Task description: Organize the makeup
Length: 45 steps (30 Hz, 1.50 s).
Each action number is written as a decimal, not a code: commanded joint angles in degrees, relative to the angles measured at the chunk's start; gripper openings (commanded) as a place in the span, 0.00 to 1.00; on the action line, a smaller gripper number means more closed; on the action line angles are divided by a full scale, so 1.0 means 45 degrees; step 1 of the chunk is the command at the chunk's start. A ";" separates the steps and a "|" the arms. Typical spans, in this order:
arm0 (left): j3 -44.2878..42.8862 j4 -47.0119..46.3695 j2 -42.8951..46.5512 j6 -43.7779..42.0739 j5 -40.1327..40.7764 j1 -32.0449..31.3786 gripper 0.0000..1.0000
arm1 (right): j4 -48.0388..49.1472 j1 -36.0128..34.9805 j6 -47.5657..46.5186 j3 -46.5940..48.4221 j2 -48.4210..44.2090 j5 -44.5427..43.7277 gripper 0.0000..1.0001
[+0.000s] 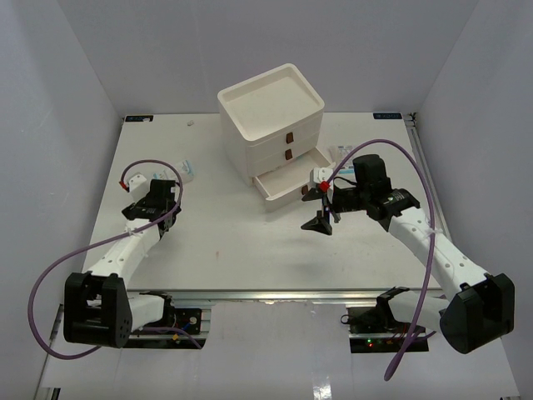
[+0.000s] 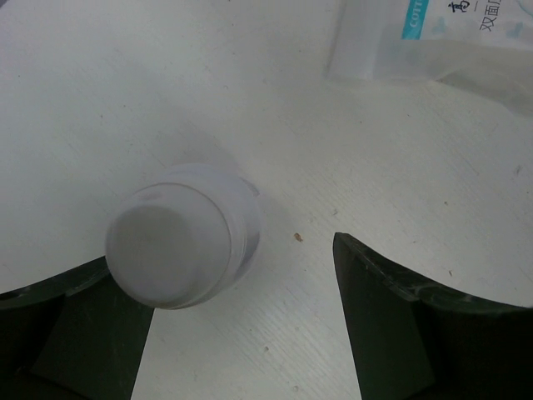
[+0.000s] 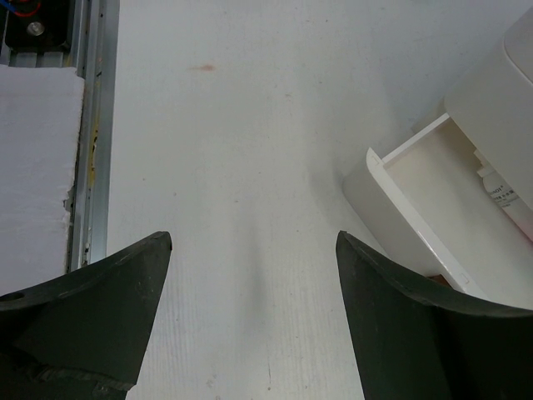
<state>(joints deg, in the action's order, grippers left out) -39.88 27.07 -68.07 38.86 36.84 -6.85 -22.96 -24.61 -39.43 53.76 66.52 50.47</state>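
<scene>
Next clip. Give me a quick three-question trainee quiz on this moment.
1. True or false: the bottom drawer of the cream drawer box stands open.
2. What sits between the fingers of the left gripper? A) a sponge B) a small white bottle C) a lipstick
3. Fill in: the right gripper is open and holds ____.
Key: 1 true; 2 B; 3 nothing.

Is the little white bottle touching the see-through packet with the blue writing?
Apart. The left wrist view shows a wide stretch of table between the small white bottle and the clear packet.
</scene>
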 commanded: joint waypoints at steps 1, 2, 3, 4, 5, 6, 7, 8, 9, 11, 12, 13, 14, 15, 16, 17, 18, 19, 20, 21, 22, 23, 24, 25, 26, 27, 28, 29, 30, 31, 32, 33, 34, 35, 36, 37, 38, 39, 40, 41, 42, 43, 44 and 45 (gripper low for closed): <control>0.0193 -0.1048 -0.0229 -0.0560 0.1076 0.0019 0.89 | 0.0337 0.0109 0.0032 -0.0032 -0.0279 0.0454 0.87; 0.0225 -0.1137 -0.0305 -0.0577 0.1203 0.0019 0.88 | 0.0344 0.0118 0.0032 -0.0032 -0.0271 0.0445 0.87; 0.0260 -0.1225 -0.0377 -0.0620 0.1329 0.0019 0.86 | 0.0351 0.0123 0.0037 -0.0032 -0.0270 0.0445 0.86; 0.0283 -0.1278 -0.0495 -0.0714 0.1354 0.0019 0.84 | 0.0337 0.0140 0.0052 -0.0032 -0.0270 0.0451 0.86; 0.0257 -0.1316 -0.0573 -0.0753 0.1392 0.0019 0.83 | 0.0337 0.0153 0.0052 -0.0032 -0.0270 0.0477 0.86; 0.0262 -0.1339 -0.0619 -0.0764 0.1451 0.0019 0.79 | 0.0337 0.0169 0.0052 -0.0032 -0.0282 0.0484 0.86; 0.0269 -0.1386 -0.0666 -0.0788 0.1504 0.0019 0.75 | 0.0337 0.0184 0.0060 -0.0032 -0.0290 0.0484 0.86; 0.0273 -0.1455 -0.0720 -0.0827 0.1554 0.0019 0.72 | 0.0337 0.0196 0.0075 -0.0032 -0.0290 0.0484 0.86; 0.0292 -0.1521 -0.0758 -0.0856 0.1619 0.0020 0.71 | 0.0337 0.0199 0.0091 -0.0032 -0.0292 0.0489 0.86; 0.0324 -0.1715 -0.0822 -0.1002 0.1636 0.0036 0.59 | 0.0337 0.0231 0.0091 -0.0032 -0.0308 0.0537 0.86; 0.0350 -0.1789 -0.0859 -0.1055 0.1645 0.0046 0.53 | 0.0337 0.0242 0.0098 -0.0039 -0.0309 0.0572 0.86; 0.0379 -0.1856 -0.0898 -0.1103 0.1655 0.0055 0.48 | 0.0337 0.0252 0.0108 -0.0049 -0.0309 0.0611 0.87; 0.0386 -0.1909 -0.0919 -0.1151 0.1657 0.0046 0.46 | 0.0337 0.0289 0.0099 -0.0051 -0.0310 0.0644 0.86; 0.0393 -0.1959 -0.0934 -0.1188 0.1650 0.0038 0.44 | 0.0330 0.0319 0.0104 -0.0058 -0.0303 0.0686 0.86; 0.0405 -0.2012 -0.0947 -0.1215 0.1636 0.0038 0.41 | 0.0317 0.0333 0.0130 -0.0071 -0.0290 0.0739 0.87; 0.0380 -0.2037 -0.0960 -0.1253 0.1598 0.0038 0.38 | 0.0317 0.0359 0.0143 -0.0071 -0.0290 0.0764 0.86; 0.0361 -0.2076 -0.0960 -0.1299 0.1546 0.0038 0.34 | 0.0317 0.0385 0.0149 -0.0071 -0.0303 0.0790 0.86; 0.0348 -0.2128 -0.0946 -0.1351 0.1480 0.0038 0.29 | 0.0317 0.0411 0.0150 -0.0071 -0.0329 0.0816 0.86; 0.0348 -0.2143 -0.0872 -0.1396 0.1346 0.0038 0.24 | 0.0317 0.0456 0.0165 -0.0071 -0.0374 0.0846 0.86; 0.0348 -0.2168 -0.0769 -0.1429 0.1266 0.0048 0.21 | 0.0317 0.0499 0.0169 -0.0081 -0.0408 0.0875 0.86; 0.0342 -0.2187 -0.0669 -0.1458 0.1157 0.0053 0.19 | 0.0317 0.0532 0.0179 -0.0090 -0.0431 0.0904 0.86; 0.0328 -0.2187 -0.0594 -0.1488 0.0953 0.0039 0.15 | 0.0317 0.0547 0.0208 -0.0091 -0.0446 0.0933 0.86; 0.0328 -0.2229 -0.0398 -0.1600 0.0615 0.0038 0.10 | 0.0317 0.0576 0.0194 -0.0105 -0.0474 0.0962 0.86; 0.0328 -0.2299 -0.0118 -0.1740 0.0326 0.0049 0.06 | 0.0317 0.0608 0.0189 -0.0110 -0.0496 0.0994 0.86; 0.0335 -0.2431 0.0135 -0.1877 -0.0130 0.0050 0.03 | 0.0317 0.0625 0.0196 -0.0110 -0.0505 0.1004 0.86; 0.0358 -0.2615 0.0331 -0.2014 -0.0764 0.0042 0.00 | 0.0317 0.0629 0.0204 -0.0110 -0.0512 0.0996 0.86; 0.0426 -0.2818 0.0657 -0.2254 -0.1345 0.0054 0.00 | 0.0317 0.0648 0.0189 -0.0110 -0.0547 0.1012 0.86; 0.0526 -0.2988 0.1187 -0.2590 -0.2104 0.0038 0.00 | 0.0317 0.0670 0.0189 -0.0110 -0.0567 0.1010 0.86; 0.0548 -0.3220 0.1475 -0.2771 -0.3319 0.0038 0.00 | 0.0317 0.0702 0.0189 -0.0110 -0.0588 0.0999 0.86; 0.0531 -0.3371 0.1740 -0.2948 -0.4437 0.0034 0.00 | 0.0317 0.0736 0.0189 -0.0110 -0.0615 0.0984 0.86; 0.0441 -0.3361 0.1964 -0.3118 -0.5370 0.0021 0.00 | 0.0317 0.0775 0.0189 -0.0110 -0.0654 0.0958 0.86; 0.0313 -0.3370 0.2125 -0.3316 -0.6329 0.0008 0.00 | 0.0317 0.0793 0.0177 -0.0121 -0.0706 0.0953 0.86; 0.0185 -0.3374 0.2232 -0.3494 -0.7145 -0.0060 0.00 | 0.0317 0.0835 0.0165 -0.0134 -0.0751 0.0957 0.86; 0.0068 -0.3364 0.2276 -0.3632 -0.7743 -0.0208 0.00 | 0.0317 0.0920 0.0154 -0.0144 -0.0783 0.0968 0.86; -0.0067 -0.3384 0.2286 -0.3793 -0.8649 -0.0406 0.00 | 0.0309 0.1024 0.0141 -0.0157 -0.0831 0.0989 0.86; -0.0208 -0.3427 0.2256 -0.3943 -0.9656 -0.0682 0.00 | 0.0295 0.1139 0.0127 -0.0175 -0.0888 0.1015 0.86; -0.0326 -0.3466 0.2178 -0.4010 -1.0276 -0.1073 0.00 | 0.0281 0.1243 0.0114 -0.0201 -0.0941 0.1028 0.86; -0.0444 -0.3461 0.2129 -0.4085 -1.0534 -0.1525 0.00 | 0.0278 0.1329 0.0096 -0.0208 -0.0969 0.1031 0.87; -0.0561 -0.3457 0.2090 -0.4163 -1.0525 -0.2039 0.00 | 0.0278 0.1422 0.0091 -0.0223 -0.1018 0.1031 0.86; -0.0816 -0.3457 0.2052 -0.4371 -1.0294 -0.2743 0.00 | 0.0278 0.1549 0.0081 -0.0227 -0.1089 0.1022 0.86; -0.1104 -0.3451 0.1995 -0.4601 -0.9983 -0.3511 0.00 | 0.0276 0.1696 0.0075 -0.0229 -0.1156 0.1014 0.86; -0.1350 -0.3421 0.1858 -0.4759 -0.9571 -0.4316 0.00 | 0.0266 0.1882 0.0095 -0.0239 -0.1196 0.1023 0.86; -0.1632 -0.3379 0.1697 -0.4939 -0.9142 -0.5088 0.00 | 0.0259 0.2076 0.0121 -0.0249 -0.1241 0.1045 0.86; -0.2046 -0.3289 0.1452 -0.5198 -0.8649 -0.5740 0.00 | 0.0259 0.2297 0.0173 -0.0262 -0.1305 0.1109 0.86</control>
<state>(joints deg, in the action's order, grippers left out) -41.58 14.83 -60.34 20.27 -3.10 -21.86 -22.58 -17.27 -39.16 53.39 62.52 53.39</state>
